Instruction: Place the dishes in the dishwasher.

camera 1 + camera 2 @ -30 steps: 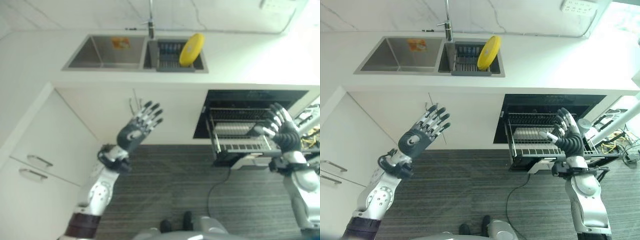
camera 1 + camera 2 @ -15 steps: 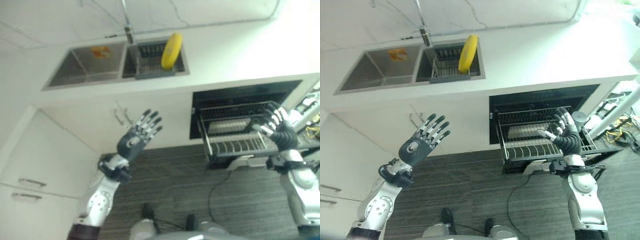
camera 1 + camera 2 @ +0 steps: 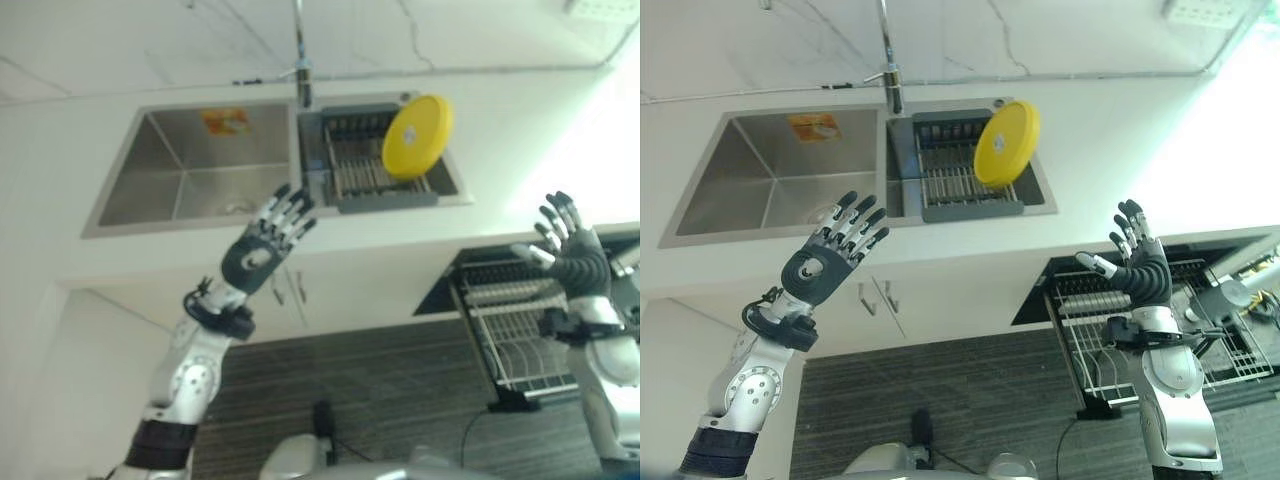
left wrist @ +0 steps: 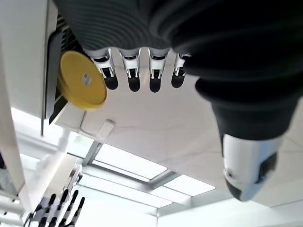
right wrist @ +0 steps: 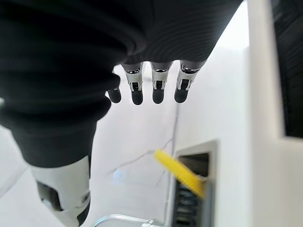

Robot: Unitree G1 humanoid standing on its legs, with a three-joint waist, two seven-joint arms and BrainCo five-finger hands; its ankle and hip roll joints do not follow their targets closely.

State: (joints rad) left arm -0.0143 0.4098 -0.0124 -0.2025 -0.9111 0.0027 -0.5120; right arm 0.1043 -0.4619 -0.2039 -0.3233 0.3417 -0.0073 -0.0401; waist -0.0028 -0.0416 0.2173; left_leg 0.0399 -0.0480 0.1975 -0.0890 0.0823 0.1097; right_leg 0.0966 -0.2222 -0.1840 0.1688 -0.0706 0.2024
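A yellow plate stands on edge in the dark drying rack in the sink's right basin. It shows again in the left wrist view as the yellow plate, and edge-on in the right wrist view as the plate. My left hand is raised, open and empty, in front of the sink's front edge. My right hand is also raised, open and empty, in front of the counter above the dishwasher. The dishwasher is open below the counter, its wire rack pulled out.
The sink's left basin is bare steel with a sticker on its back wall. A tap stands behind the divider. White counter spreads to the right. Cabinet doors with handles sit under the sink.
The camera has swung up and closer to the counter, so sink and plate look larger. Both hands have moved level towards the counter and stay open.
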